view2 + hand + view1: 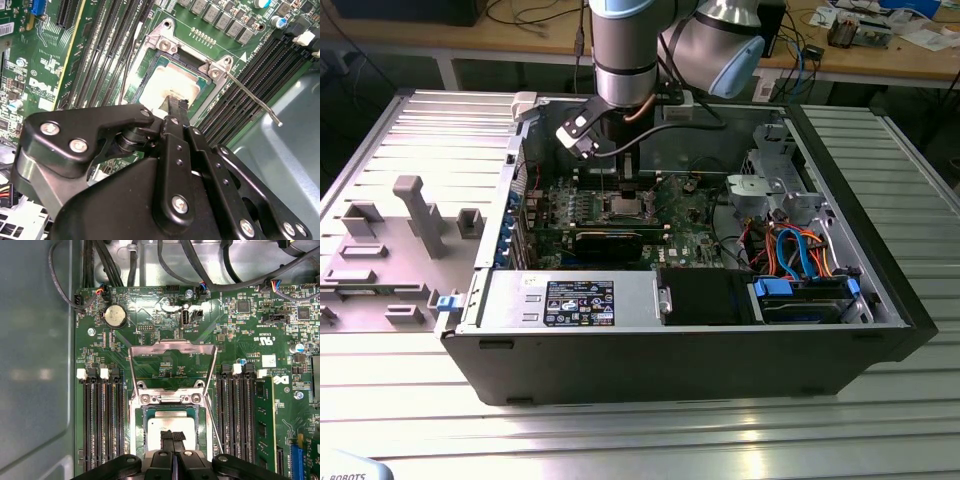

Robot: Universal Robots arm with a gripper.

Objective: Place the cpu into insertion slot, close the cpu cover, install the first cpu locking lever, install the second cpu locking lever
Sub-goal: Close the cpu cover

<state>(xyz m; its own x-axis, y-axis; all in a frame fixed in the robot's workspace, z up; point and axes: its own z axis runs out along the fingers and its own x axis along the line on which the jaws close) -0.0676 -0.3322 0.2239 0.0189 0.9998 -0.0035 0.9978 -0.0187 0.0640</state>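
Observation:
The cpu [170, 422], a dull silver square, lies flat in the insertion slot [138, 432] on the green motherboard [250, 330]. My gripper [173, 435] hangs straight over it, its two black fingers pressed together with nothing between them, tips at or just above the chip's top [170, 85]. The cpu cover [172, 346], a thin silvery frame, stands swung up and open beside the slot. A thin wire locking lever [250, 97] sticks out free from one hinge corner; its mate [125, 75] runs along the opposite side. In the exterior view the gripper [625, 190] reaches down into the open computer case.
Black memory slots [102, 425] flank the socket on both sides. A graphics card [610, 240], the power supply [570, 300], drive cage and orange and blue cables [800, 255] fill the case. A grey fixture plate [390, 240] lies at the exterior view's left.

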